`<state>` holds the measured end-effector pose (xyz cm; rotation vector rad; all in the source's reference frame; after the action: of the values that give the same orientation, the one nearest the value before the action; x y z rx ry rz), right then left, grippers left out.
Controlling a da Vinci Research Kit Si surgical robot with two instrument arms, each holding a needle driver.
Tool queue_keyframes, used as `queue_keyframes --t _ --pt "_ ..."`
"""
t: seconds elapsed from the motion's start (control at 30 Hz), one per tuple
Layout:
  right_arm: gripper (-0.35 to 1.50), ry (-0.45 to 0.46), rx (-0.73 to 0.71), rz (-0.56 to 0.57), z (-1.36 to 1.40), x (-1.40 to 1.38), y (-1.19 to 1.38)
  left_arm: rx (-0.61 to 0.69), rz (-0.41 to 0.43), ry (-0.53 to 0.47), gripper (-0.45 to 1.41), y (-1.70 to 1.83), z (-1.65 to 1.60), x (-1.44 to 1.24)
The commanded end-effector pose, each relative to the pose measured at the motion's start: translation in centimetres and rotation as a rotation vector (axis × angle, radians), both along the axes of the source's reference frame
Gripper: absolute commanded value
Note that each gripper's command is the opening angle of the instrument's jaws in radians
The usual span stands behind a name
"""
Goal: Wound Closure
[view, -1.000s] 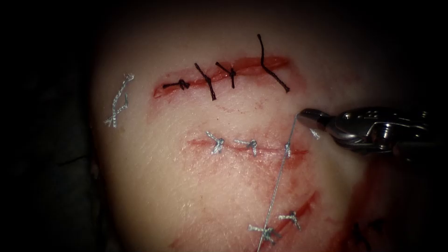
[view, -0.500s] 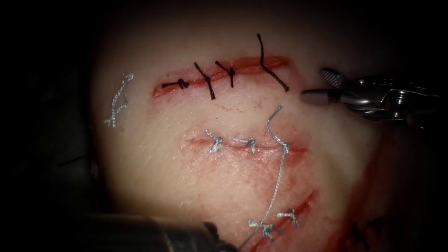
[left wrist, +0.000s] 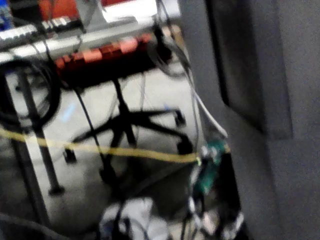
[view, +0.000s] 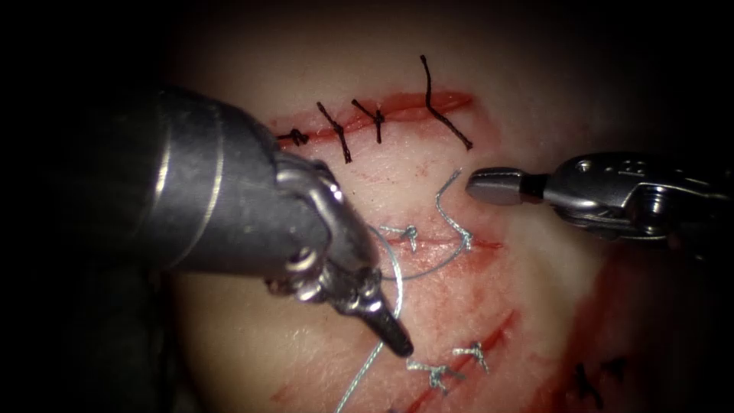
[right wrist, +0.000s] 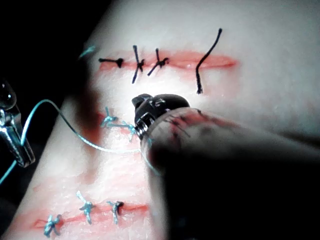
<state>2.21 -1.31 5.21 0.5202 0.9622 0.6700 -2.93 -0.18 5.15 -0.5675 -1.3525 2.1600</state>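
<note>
My left tool reaches in from the left, over the middle cut in the tissue. Its jaws are shut on the grey thread. The thread runs from the rightmost stitch of that cut, curves in a loop to the jaws and trails down past them. A short free tail rises from the same stitch. My right tool hovers just right of the tail, jaws shut on nothing. In the right wrist view the left tool grips the thread.
A cut farther up carries black stitches with long cut ends. A lower slanted cut has grey knots. Red fluid stains the tissue around the cuts. The left tool's thick shaft covers the left part of the wound area.
The left tool came in from the lower left, carrying the thread up into a loop. The right tool let go of the thread earlier, then shut its jaws and dropped slightly toward the tail.
</note>
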Motion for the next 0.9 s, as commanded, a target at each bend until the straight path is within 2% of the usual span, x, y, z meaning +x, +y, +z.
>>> queue_keyframes --t 0.03,0.1,0.17,0.37,0.47,0.5,0.6,0.77,0.83,0.9 --pt "-0.35 0.036 -0.017 -0.026 0.14 0.21 -0.07 -0.049 0.044 -0.066 -0.45 0.01 0.06 -0.07" --pt "-0.35 0.134 -0.066 -0.005 0.27 0.40 -0.12 -0.139 0.155 -0.196 -0.45 0.04 0.06 -0.08" --pt "-0.35 0.166 -0.071 -0.017 0.31 0.46 -0.14 -0.165 0.175 -0.228 -0.45 0.06 0.04 -0.08" --pt "-0.35 0.292 -0.077 -0.078 0.24 0.68 -0.20 -0.154 0.184 -0.299 -0.45 0.14 -0.24 -0.08" --pt "-0.35 0.326 -0.079 -0.125 0.26 0.79 -0.33 -0.138 0.170 -0.345 -0.45 0.18 -0.42 -0.10" --pt "-0.35 0.352 -0.025 -0.199 0.30 0.80 -0.51 -0.134 0.171 -0.369 -0.45 0.23 -0.53 -0.06" --pt "-0.35 0.370 0.072 -0.286 0.31 0.80 -0.67 -0.158 0.159 -0.381 -0.45 0.31 -0.56 0.00" --pt "-0.35 0.438 0.201 -0.340 0.25 0.71 -0.67 -0.193 0.180 -0.343 -0.45 0.38 -0.39 0.14" --pt "-0.35 0.502 0.275 -0.307 0.20 0.63 -0.57 -0.225 0.207 -0.296 -0.45 0.42 -0.16 0.26" --pt "-0.35 0.559 0.396 -0.286 0.14 0.52 -0.49 -0.244 0.204 -0.183 -0.45 0.53 0.23 0.42"
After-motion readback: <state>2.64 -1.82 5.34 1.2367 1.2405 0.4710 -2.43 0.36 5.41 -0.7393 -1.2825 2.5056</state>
